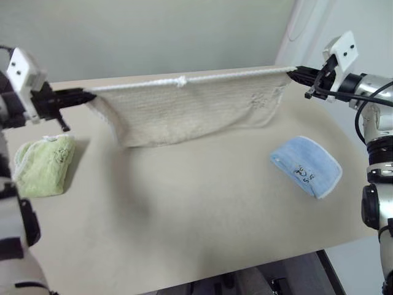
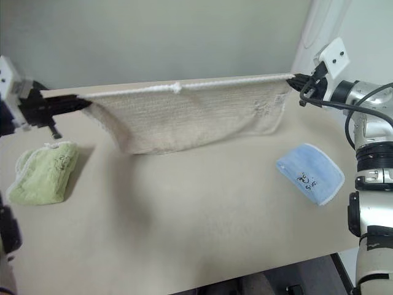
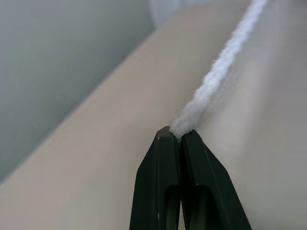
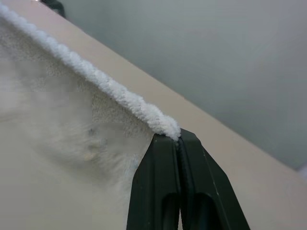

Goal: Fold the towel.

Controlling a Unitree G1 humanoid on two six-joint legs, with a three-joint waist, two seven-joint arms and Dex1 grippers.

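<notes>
Both eye views look forward and down from head height over the table (image 1: 202, 233), sharing nearly the same scene. Each wrist view looks close along its own shut fingers at the towel (image 1: 184, 110) edge and table beyond.

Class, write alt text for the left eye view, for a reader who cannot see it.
Two grippers, left and right, hold a beige towel stretched by its corded top edge above a table. A folded green towel lies at the left, a folded blue towel at the right.
</notes>
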